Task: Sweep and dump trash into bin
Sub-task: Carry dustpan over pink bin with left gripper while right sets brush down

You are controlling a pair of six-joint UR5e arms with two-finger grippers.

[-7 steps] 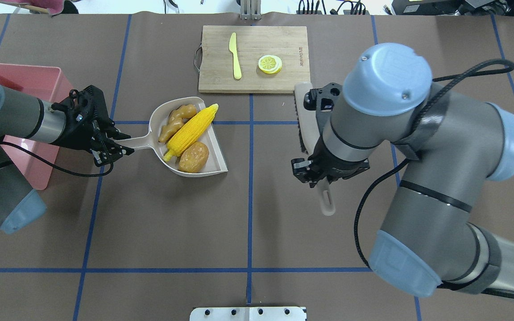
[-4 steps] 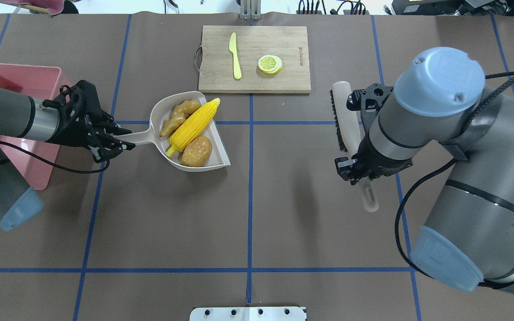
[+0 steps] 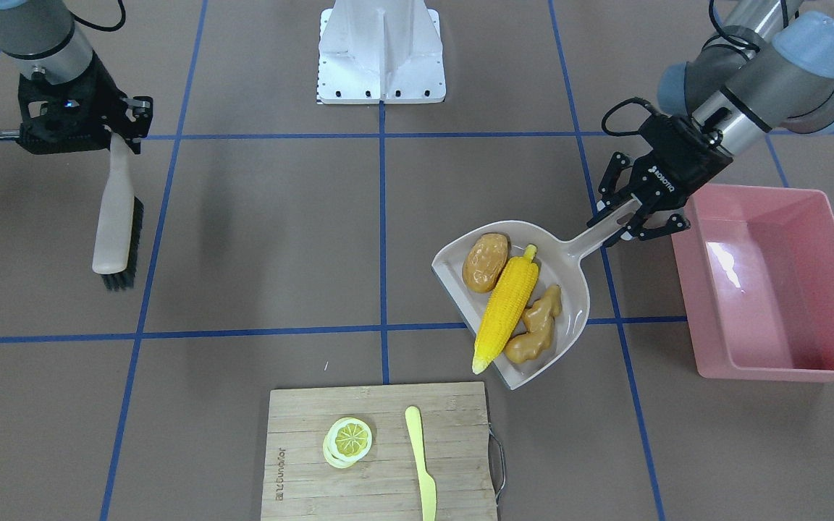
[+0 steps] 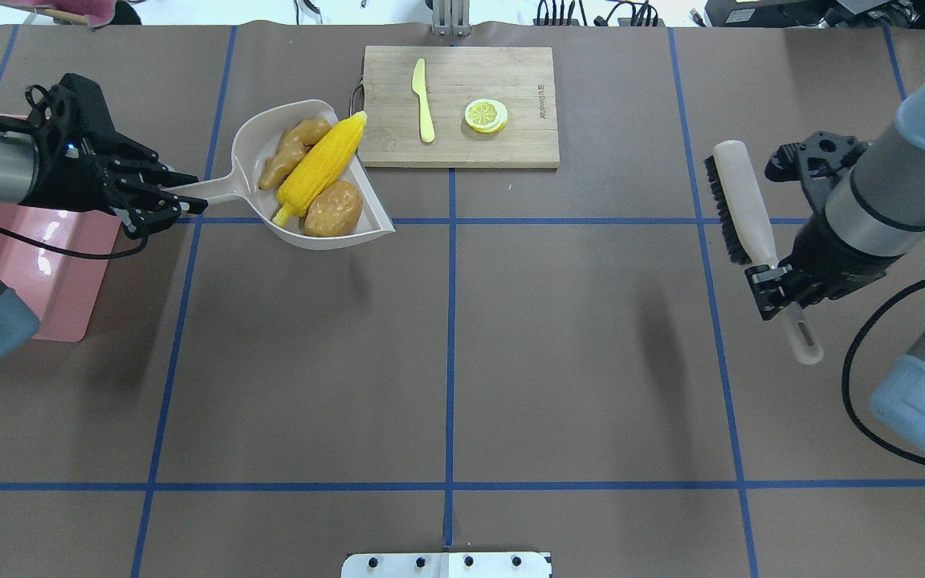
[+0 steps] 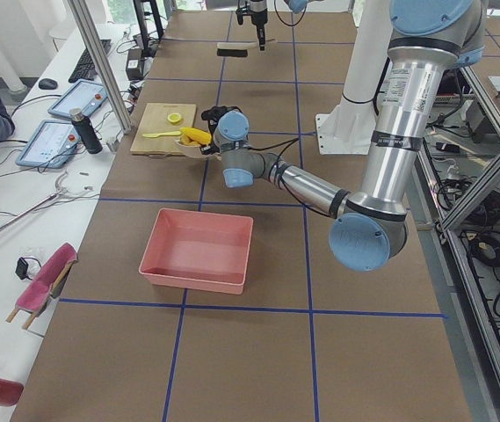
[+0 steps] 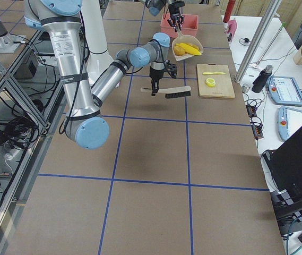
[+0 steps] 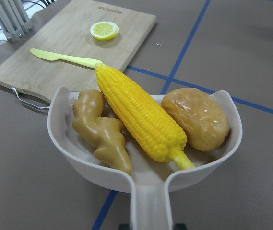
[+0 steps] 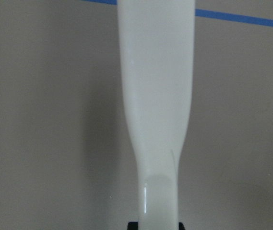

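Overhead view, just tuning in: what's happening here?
The left gripper holds the beige dustpan by its handle, with the corn cob, potato and ginger root lying in it. The pink bin, beside that arm, has nothing in it yet. The right gripper holds the brush off to the other side, away from the pan.

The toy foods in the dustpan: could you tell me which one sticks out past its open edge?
The yellow corn cob, the middle one: its tip overhangs the dustpan lip, while the potato and ginger root sit wholly inside.
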